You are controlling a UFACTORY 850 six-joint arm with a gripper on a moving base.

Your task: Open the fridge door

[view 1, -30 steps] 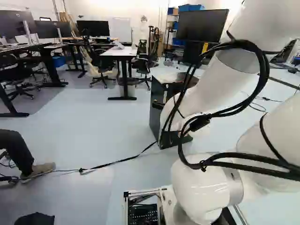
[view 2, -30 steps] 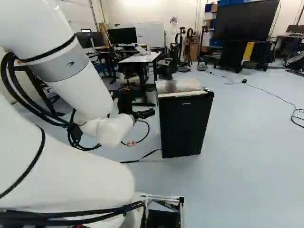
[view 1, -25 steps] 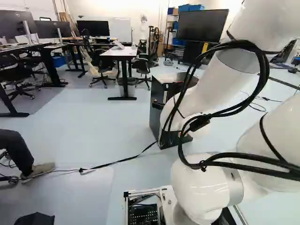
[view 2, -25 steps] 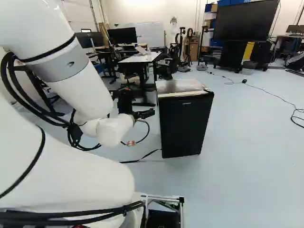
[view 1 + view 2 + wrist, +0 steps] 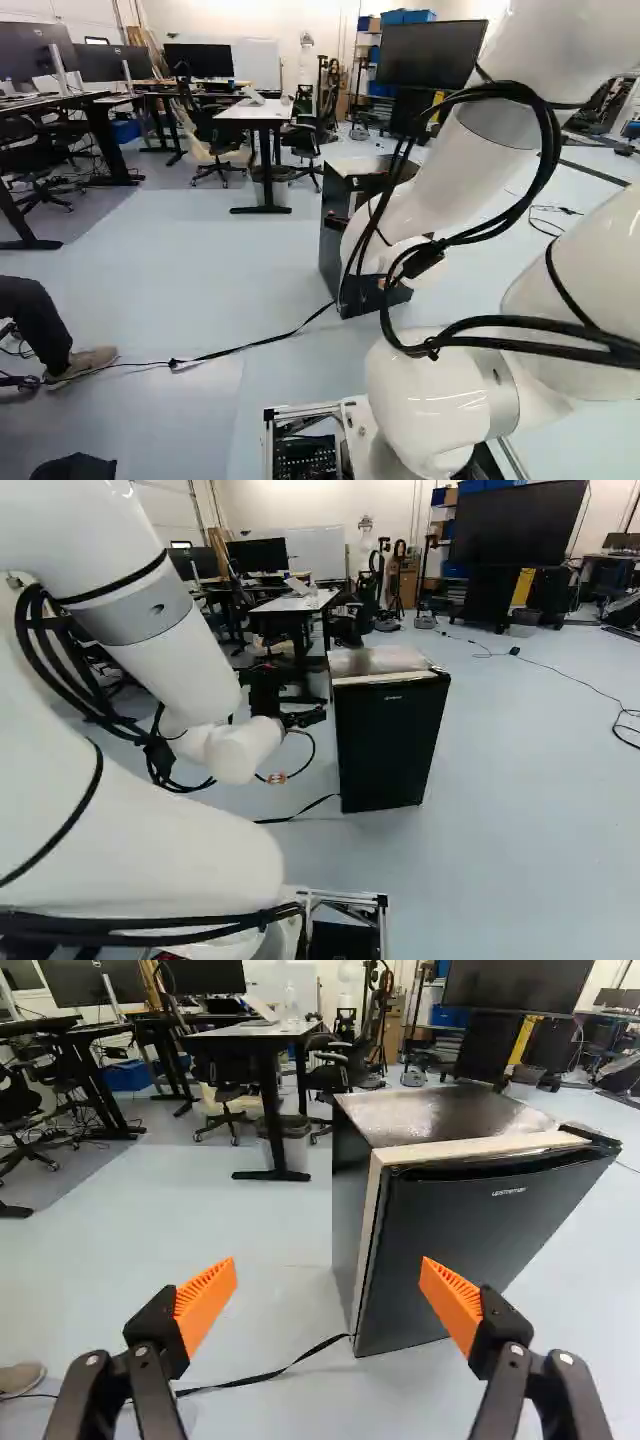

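Black box-shaped fridge [image 5: 390, 745] stands on the pale blue-grey floor [image 5: 530, 820], at the middle of my right base view and partly behind my white jointed arm [image 5: 440, 190] in the left one. Its dark flat door [image 5: 455, 1250] is closed, ahead of my black end effector [image 5: 278, 777], whose orange pads [image 5: 206, 1305] I have spread wide. A thin black strap [image 5: 265, 1376] lies near its foot.

Pincer [image 5: 305, 718] open — orange pads [image 5: 206, 1305] wide apart; fridge [image 5: 347, 1195] ahead, door [image 5: 465, 1245] closed — black strap [image 5: 268, 1376] on floor [image 5: 250, 1225] beside it.
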